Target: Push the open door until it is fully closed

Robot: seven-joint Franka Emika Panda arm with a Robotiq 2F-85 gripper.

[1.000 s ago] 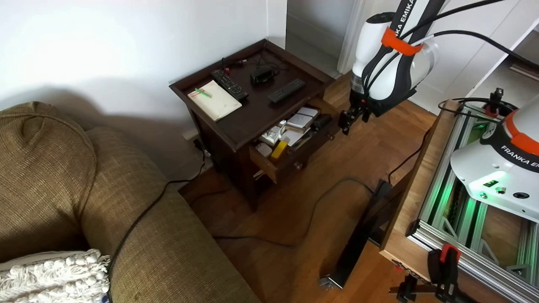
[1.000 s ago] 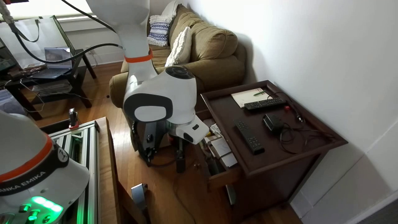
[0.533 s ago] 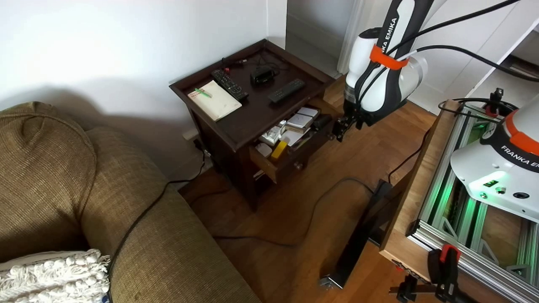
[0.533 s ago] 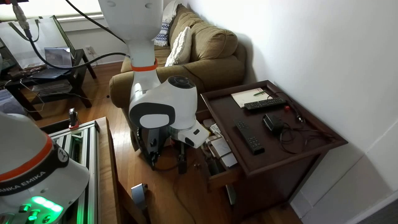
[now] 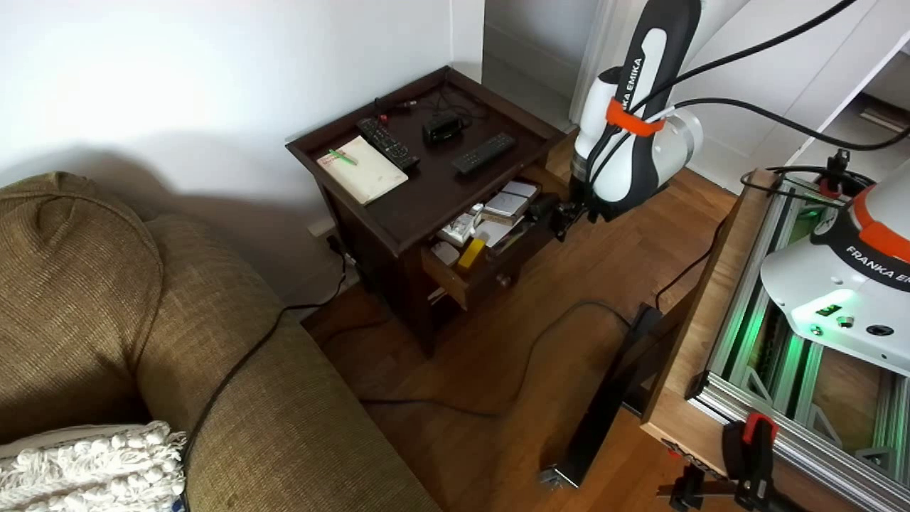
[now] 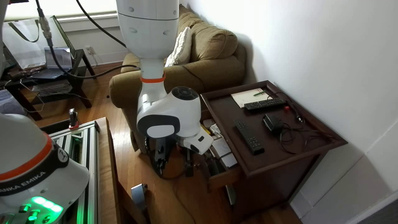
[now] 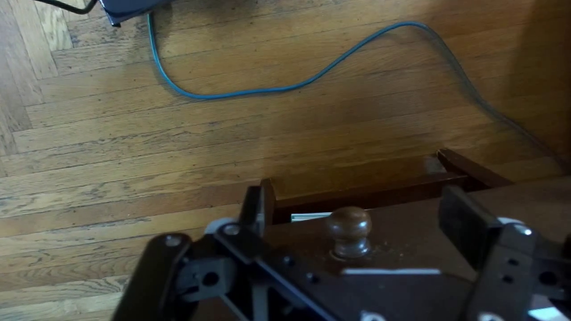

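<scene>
The door is the dark brown drawer of the small side table. It stands pulled out, with papers and small items inside; its side wall shows in an exterior view. In the wrist view its front panel lies below the fingers, with a round knob on it. My gripper is open, its fingers spread on either side of the knob with nothing held. In both exterior views the gripper is at the drawer front, near one end. I cannot tell whether it touches the panel.
The table top holds a notepad, two remotes and an adapter with cables. A brown sofa stands beside the table. A cable lies on the wooden floor. The robot's wooden stand faces the drawer.
The arm has come down and toward the drawer front, moving left in one exterior view and right in another. The gripper is now at the panel. The drawer has not visibly moved.
</scene>
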